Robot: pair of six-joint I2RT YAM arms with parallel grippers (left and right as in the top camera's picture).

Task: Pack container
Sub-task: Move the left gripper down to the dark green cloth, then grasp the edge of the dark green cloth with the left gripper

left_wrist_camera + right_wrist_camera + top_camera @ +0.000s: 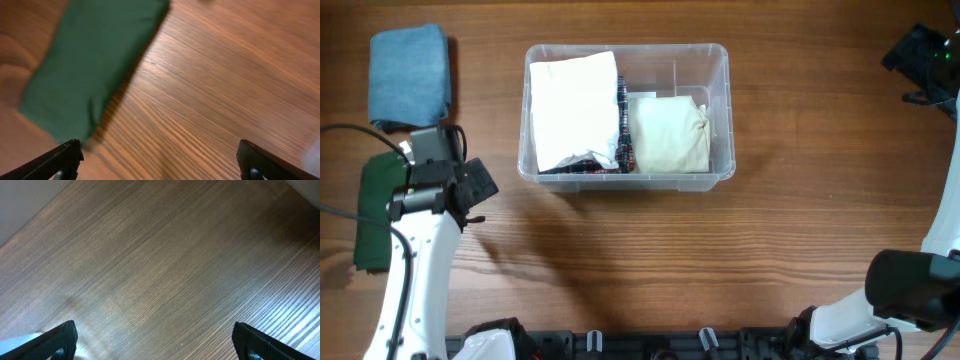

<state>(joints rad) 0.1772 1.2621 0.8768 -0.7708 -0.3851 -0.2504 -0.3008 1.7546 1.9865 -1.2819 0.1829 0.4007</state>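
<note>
Clear container (718, 70) holds three cloths (573, 105); blue cloth (410, 75), green cloth (370, 230) outside.

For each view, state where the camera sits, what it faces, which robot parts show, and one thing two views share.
Overhead: above table, facing down on container; left arm, right arm show.
Left wrist: on left arm, facing green cloth; open left gripper shows.
Right wrist: on right arm, facing bare table; open right gripper shows.
Shared: green cloth, overhead and left wrist.
</note>
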